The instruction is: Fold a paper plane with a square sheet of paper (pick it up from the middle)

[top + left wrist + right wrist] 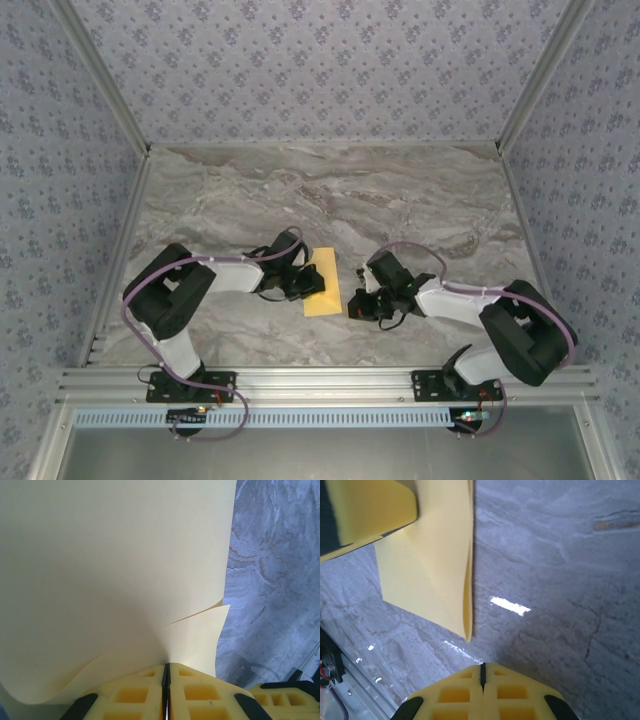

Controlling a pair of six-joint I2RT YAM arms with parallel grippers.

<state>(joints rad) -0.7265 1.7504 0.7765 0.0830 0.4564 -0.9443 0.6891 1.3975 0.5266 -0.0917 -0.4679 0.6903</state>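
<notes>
The left end effector [303,285] presses down on the folded square sheet of paper [323,283], between the surface's [400,190] centre and near edge. The right end effector [357,303] is clenched empty just beside the sheet.

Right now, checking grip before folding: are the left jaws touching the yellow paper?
Touching. Left wrist view shows the left gripper nearly shut, its jaws pressed on the paper.

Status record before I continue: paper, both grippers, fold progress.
paper: square sheet of paper, doubled over, two layers showing
left gripper: nearly shut, pressing on the sheet
right gripper: shut, empty, beside the folded edge, apart from it
surface: marble table
progress: one fold in, not yet a plane
</notes>
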